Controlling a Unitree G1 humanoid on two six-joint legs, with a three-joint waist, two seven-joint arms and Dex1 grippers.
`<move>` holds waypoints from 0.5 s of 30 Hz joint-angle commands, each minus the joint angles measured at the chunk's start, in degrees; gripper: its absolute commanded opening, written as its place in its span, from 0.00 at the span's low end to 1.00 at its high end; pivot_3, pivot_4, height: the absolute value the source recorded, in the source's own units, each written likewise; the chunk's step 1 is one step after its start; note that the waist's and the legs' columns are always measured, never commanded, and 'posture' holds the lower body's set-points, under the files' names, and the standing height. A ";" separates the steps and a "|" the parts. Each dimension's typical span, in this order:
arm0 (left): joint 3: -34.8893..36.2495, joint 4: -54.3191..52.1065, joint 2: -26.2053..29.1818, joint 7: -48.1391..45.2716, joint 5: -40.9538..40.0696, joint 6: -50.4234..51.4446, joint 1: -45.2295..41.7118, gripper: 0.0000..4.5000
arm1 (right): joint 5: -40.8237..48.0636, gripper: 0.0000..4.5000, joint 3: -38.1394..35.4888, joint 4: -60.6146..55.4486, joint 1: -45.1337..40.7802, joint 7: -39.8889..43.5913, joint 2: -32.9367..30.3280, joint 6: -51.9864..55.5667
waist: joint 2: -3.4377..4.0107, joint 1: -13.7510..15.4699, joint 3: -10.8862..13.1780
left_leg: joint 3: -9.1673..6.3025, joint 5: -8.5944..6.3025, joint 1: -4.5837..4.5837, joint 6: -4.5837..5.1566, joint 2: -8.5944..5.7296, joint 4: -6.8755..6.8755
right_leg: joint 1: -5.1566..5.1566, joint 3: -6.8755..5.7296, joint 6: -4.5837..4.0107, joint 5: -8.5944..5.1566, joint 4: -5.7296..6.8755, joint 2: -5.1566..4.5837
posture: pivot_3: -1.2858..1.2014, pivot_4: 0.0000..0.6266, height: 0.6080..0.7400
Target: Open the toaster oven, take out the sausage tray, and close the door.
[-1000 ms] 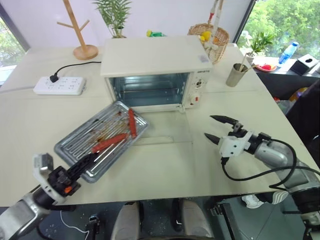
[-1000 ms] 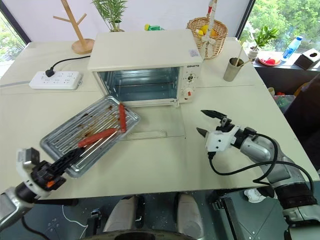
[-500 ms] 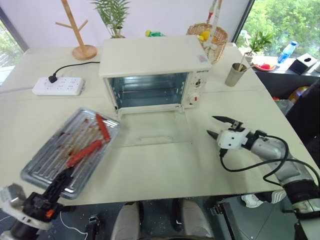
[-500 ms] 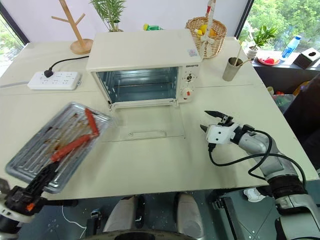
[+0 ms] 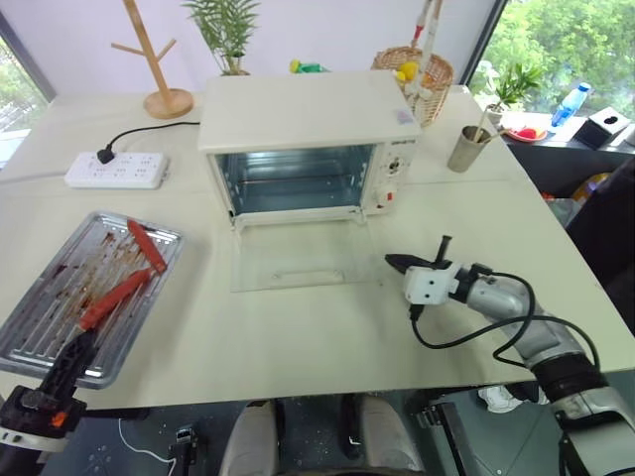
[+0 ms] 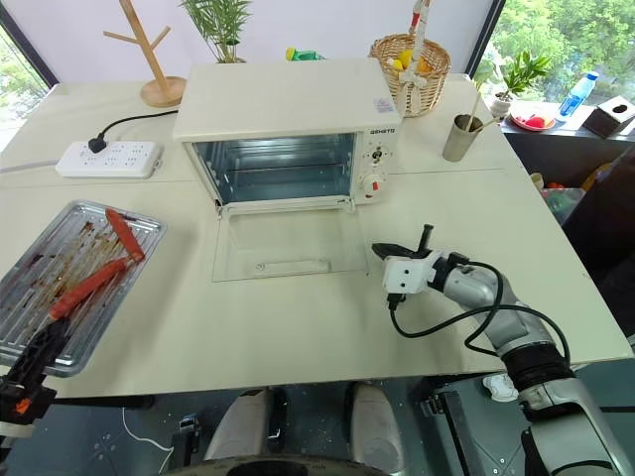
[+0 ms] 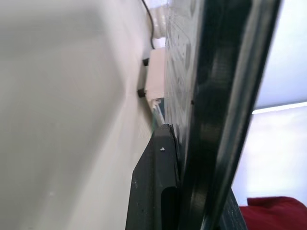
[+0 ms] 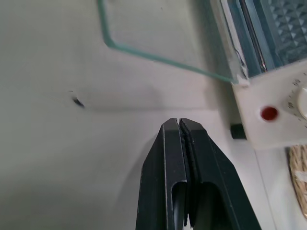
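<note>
1. Toward the far middle of the tabletop stands the toaster oven, its shiny interior open to view and its knobs and red dot on the right panel.
2. Its door lies folded down flat on the tabletop in front of the opening, the clear glass reaching toward the near edge.
3. Near the tabletop's left edge, close to the near left corner, the left pincer holds the sausage tray up above the tabletop, well apart from the oven, with two red sausages on its ribbed bottom.
4. At the tray's near edge the left pincer is pressed together on the tray's rim; the left wrist view shows the black finger tight against the metal edge.
5. Just beside the right edge of the open door, low over the tabletop, the right pincer points toward the door with its fingers pressed together and holding nothing.
6. Along the far left part of the tabletop lie a white power strip and a wooden stand; a wicker basket sits beside the oven's far right corner.
</note>
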 commanded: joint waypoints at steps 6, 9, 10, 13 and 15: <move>1.44 1.22 4.00 1.32 -1.10 2.48 -2.37 0.00 | 5.81 0.01 -6.38 -13.90 -3.03 -0.68 0.74 4.90 | 0.00 -0.10 0.00 | 0.02 0.00 0.00 0.00 0.06 -0.03 | -0.03 0.00 -0.02 0.02 0.01 0.02 | 0.52 0.24 1.00; 1.09 2.01 4.54 2.11 -1.10 2.85 -3.69 0.00 | 7.67 0.01 -9.32 -16.20 -5.39 -1.49 0.75 7.22 | 0.01 -0.06 0.00 | 0.03 0.00 0.01 0.00 0.09 -0.05 | -0.07 -0.01 -0.04 0.02 0.01 0.03 | 0.52 0.24 1.00; 0.67 2.17 4.66 2.41 -1.10 3.12 -4.11 0.00 | 8.58 0.01 -10.23 -16.93 -6.33 -1.56 1.03 8.84 | 0.01 0.02 0.00 | 0.03 0.00 0.01 0.00 0.11 -0.05 | -0.06 -0.01 -0.04 0.02 0.01 0.03 | 0.52 0.24 1.00; -1.27 1.95 5.41 2.86 -1.10 4.42 -4.64 0.00 | 10.52 0.01 -10.92 -19.95 -6.61 -0.08 1.16 12.11 | -0.09 0.30 -0.06 | 0.01 0.00 0.00 0.00 0.13 -0.05 | -0.04 -0.03 -0.04 0.02 0.00 0.01 | 0.52 0.24 1.00; -2.49 2.04 6.13 2.66 -1.10 5.53 -4.91 0.00 | 11.30 0.01 -10.42 -22.23 -4.87 1.56 0.56 12.08 | -0.13 0.46 -0.08 | -0.01 0.00 -0.01 -0.01 0.13 -0.07 | -0.02 -0.06 -0.04 0.02 -0.03 -0.02 | 0.52 0.24 1.00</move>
